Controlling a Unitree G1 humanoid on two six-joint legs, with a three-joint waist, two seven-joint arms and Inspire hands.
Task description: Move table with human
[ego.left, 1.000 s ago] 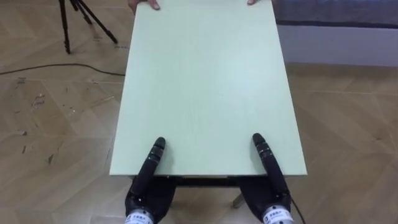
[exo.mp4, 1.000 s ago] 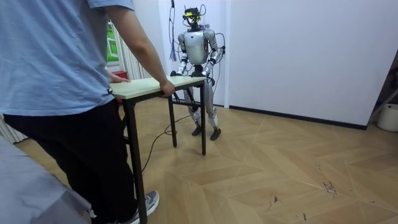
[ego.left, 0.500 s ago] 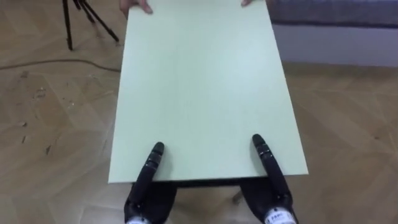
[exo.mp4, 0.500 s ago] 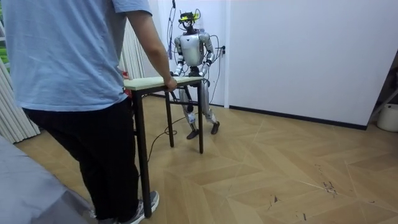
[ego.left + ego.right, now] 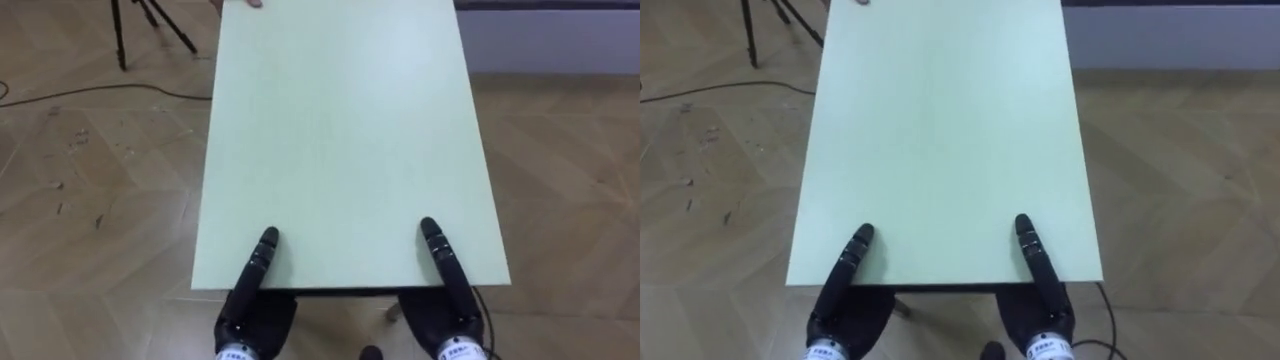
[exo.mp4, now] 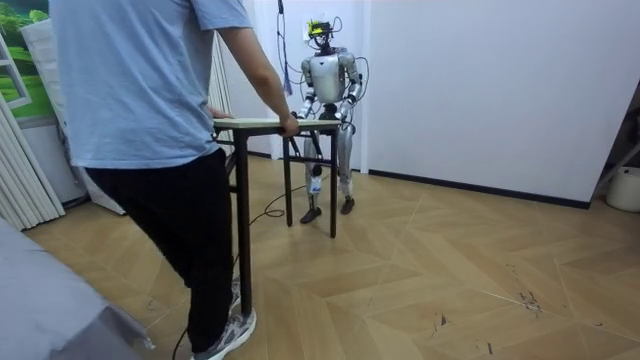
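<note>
Left robot hand [image 5: 247,308], right robot hand [image 5: 450,305] on table [image 5: 340,130]'s near edge, grips I can't tell; table has moved toward the room view's right

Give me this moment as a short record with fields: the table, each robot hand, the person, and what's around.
table: pale green top, dark legs, between robot and person
left hand: at the near edge, toward the left corner
right hand: at the near edge, toward the right corner
person: stands at the far end, a hand on that edge
surroundings: tripod on wood floor beyond the far left corner
</note>
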